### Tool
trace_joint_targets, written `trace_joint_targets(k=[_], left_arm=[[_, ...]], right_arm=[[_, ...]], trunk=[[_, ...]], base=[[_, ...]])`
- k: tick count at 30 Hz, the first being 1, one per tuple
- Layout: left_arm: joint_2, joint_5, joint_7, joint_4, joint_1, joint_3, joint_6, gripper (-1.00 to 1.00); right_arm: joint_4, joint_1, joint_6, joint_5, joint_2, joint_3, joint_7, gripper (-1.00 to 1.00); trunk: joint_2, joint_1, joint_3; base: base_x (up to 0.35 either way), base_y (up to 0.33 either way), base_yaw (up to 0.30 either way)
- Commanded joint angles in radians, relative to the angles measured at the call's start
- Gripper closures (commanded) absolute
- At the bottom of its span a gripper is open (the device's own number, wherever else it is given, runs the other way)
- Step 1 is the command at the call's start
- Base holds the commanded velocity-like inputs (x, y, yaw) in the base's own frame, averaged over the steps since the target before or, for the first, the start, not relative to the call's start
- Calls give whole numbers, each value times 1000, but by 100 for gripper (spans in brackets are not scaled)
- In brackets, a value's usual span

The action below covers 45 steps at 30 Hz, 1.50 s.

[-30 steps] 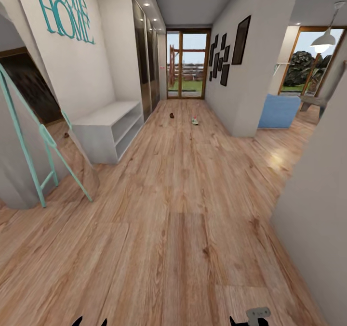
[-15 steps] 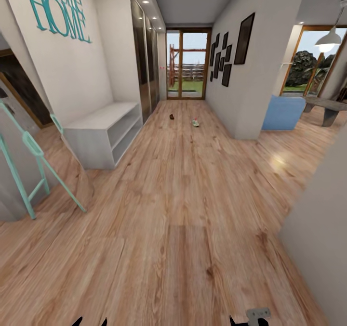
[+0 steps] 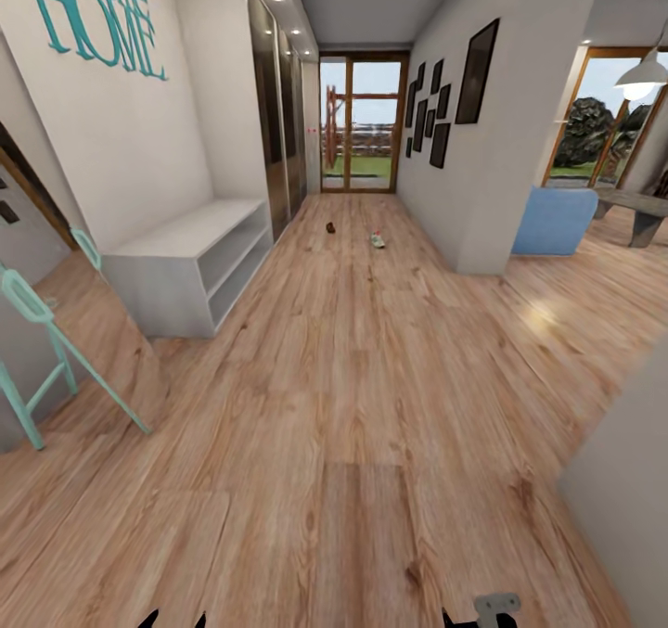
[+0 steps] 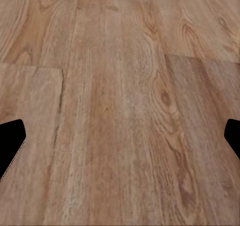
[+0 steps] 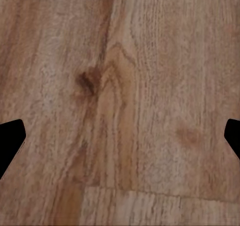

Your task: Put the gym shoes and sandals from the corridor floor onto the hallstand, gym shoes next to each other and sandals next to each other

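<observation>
Shoes lie far down the corridor floor [image 3: 353,378]: one dark reddish-brown sandal [image 3: 330,227] and, just beside it toward the right wall, one white gym shoe [image 3: 377,238], both too small to make out in detail. The other two shoes cannot be picked out. A plain pale-grey two-tier bench [image 3: 190,262] stands against the left wall, well short of them. The left gripper [image 4: 120,136] and the right gripper [image 5: 120,136] both hang spread wide over bare planks, holding nothing. That bench is the hallstand, with its open tiers. One likely risk is drifting toward the turquoise stand [image 3: 56,350] at the left or clipping the wall corner [image 3: 482,238] on the right.
</observation>
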Motion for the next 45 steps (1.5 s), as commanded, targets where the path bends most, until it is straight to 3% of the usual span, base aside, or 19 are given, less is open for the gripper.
trace_joint_targets(k=[1,45], left_arm=[[-1,1,-10,1,-1,7,0,-100],[1,-3,-11,0,-1,6,0,-100]], right_arm=[[1,-1,-3,9,0,-9,1,-100],[2,-1,-3,9,0,-9,1,-100]], trunk=[[0,0,-1],[0,0,-1]], base=[[338,0,0],[338,0,0]])
